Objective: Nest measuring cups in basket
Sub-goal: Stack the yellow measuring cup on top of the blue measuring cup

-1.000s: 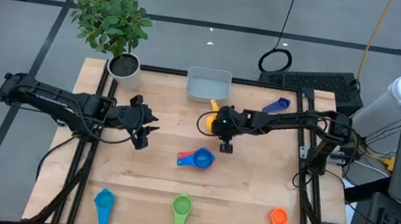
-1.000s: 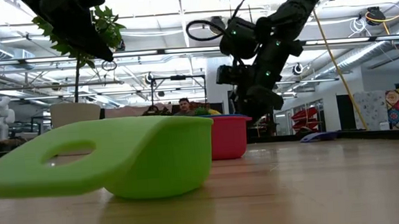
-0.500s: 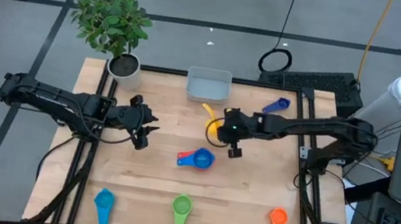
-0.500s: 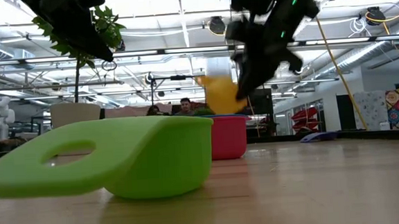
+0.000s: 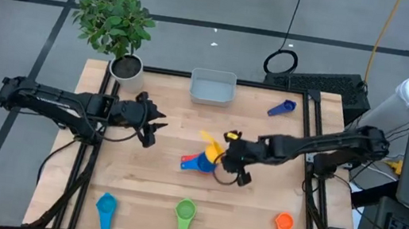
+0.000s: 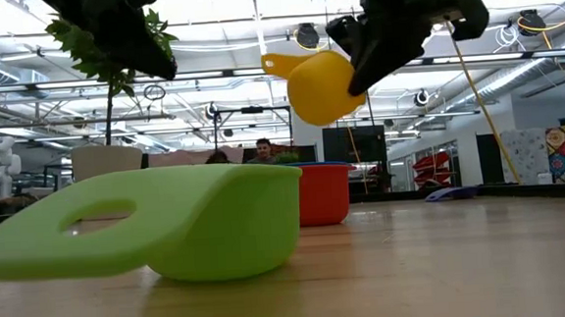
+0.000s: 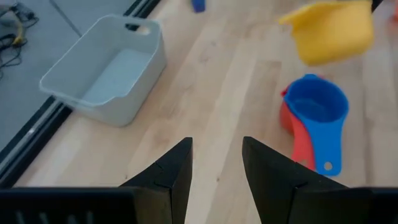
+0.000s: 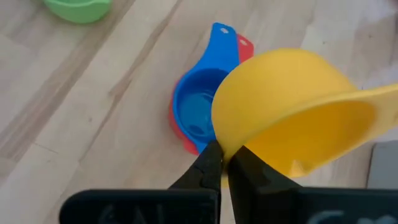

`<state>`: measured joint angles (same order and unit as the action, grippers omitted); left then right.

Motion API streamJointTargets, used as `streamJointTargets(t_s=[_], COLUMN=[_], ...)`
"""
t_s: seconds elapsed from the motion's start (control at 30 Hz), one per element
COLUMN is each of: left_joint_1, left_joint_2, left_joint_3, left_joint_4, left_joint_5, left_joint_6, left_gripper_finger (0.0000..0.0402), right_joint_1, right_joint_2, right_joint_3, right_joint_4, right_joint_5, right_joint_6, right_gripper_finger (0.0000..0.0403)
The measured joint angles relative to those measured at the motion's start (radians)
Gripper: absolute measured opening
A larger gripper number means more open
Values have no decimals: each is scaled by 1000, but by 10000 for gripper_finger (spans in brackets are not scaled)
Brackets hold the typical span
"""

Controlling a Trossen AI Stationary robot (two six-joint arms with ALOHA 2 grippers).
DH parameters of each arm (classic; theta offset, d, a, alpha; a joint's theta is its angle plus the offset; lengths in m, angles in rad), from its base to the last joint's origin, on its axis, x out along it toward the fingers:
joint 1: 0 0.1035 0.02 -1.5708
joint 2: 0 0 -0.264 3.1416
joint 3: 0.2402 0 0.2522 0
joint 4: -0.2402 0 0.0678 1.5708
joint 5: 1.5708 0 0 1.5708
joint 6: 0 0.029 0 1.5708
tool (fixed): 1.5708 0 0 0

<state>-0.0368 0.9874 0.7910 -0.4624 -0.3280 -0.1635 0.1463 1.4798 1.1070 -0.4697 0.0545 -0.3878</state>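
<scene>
The right gripper pinches the rim of the yellow plastic measuring cup, held above the table beside the dark blue cup nested in the red cup. Its handle points far-left. A second ago it was farther, nearer the pale grey-blue plastic basket. The left gripper waits left, fingers parted, empty.

Overhead, table-level and 2 wrist views, all sharing the yellow cup
</scene>
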Motion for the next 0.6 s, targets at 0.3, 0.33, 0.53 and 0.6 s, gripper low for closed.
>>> streamJointTargets(t_s=[0.3,0.33,0.53,0.6], left_joint_1=[5,5,5,5], left_joint_2=[0,0,0,0], left_joint_3=[0,0,0,0], left_joint_4=[12,12,17,17], left_joint_5=[23,23,24,24], left_joint_6=[4,3,3,3], left_gripper_finger=[145,145,145,145], right_joint_1=[21,22,46,52], right_joint_2=[73,79,139,171], right_joint_3=[11,16,106,149], right_joint_4=[-7,-8,-62,-96], right_joint_5=[28,30,90,102], right_joint_6=[-64,-79,-200,-236], right_gripper_finger=[2,1,1,1])
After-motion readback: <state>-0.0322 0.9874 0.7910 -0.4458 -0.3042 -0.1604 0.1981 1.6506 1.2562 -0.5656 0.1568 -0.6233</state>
